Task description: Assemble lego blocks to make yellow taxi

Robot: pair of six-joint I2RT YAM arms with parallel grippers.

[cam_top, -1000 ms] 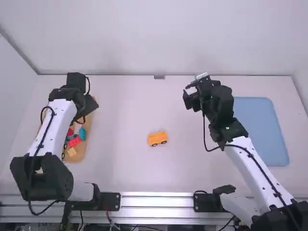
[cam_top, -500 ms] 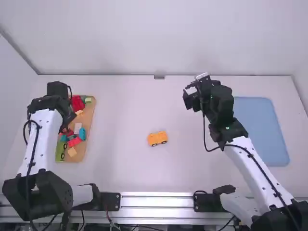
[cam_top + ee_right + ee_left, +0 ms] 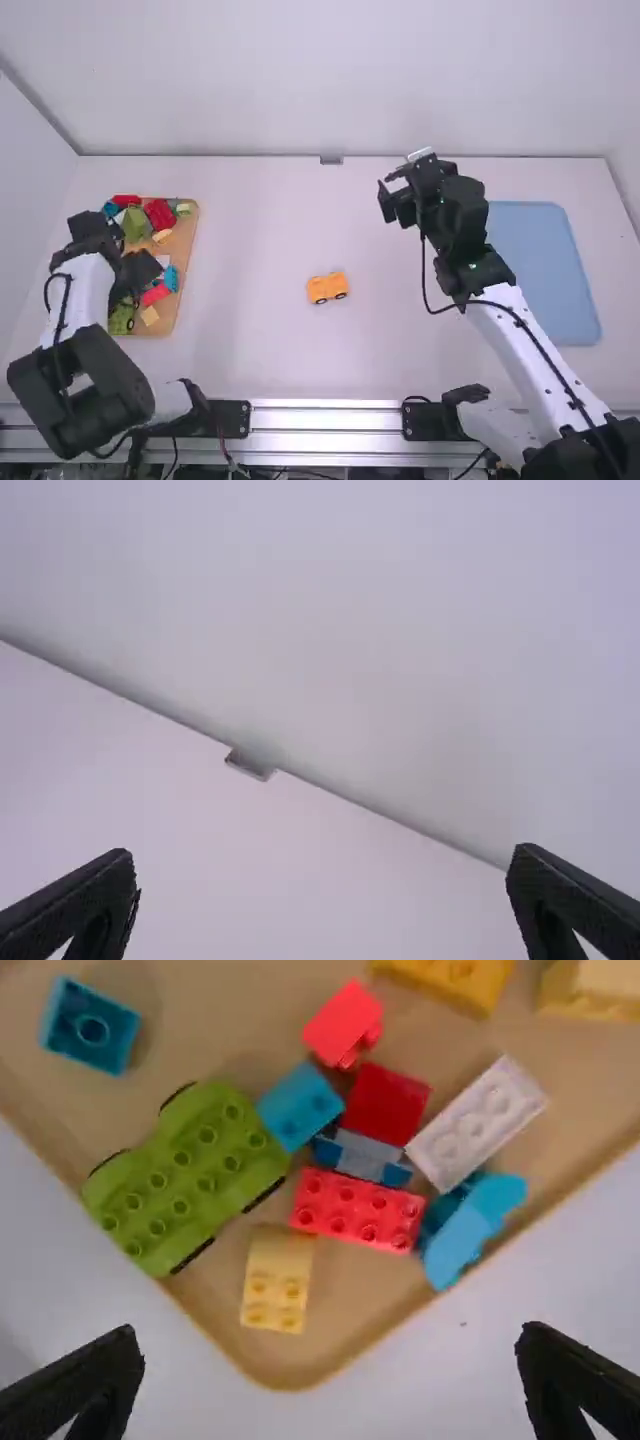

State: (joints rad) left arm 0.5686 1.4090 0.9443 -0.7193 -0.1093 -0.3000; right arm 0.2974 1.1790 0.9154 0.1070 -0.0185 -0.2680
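Observation:
On the middle of the table stands an orange-yellow car base [image 3: 327,288] with black wheels. Over the block tray at the left is my left gripper [image 3: 138,270]. In the left wrist view, my left gripper [image 3: 330,1380] is open and empty, above a yellow block [image 3: 277,1285], a red brick [image 3: 357,1212], a green wheeled base [image 3: 187,1175] and a white brick [image 3: 477,1125]. My right gripper [image 3: 390,196] hangs over the far right part of the table; in the right wrist view, my right gripper [image 3: 322,900] is open with nothing between its fingers.
The wooden tray [image 3: 187,240] also holds a dark red piece [image 3: 160,214] and several other blocks. A blue mat [image 3: 540,270] lies at the right, beside the right arm. A wall rises behind the table.
My left arm has drawn back toward its base and to the left, uncovering the far part of the tray. The right arm has hardly moved; the orange-yellow car base is unmoved.

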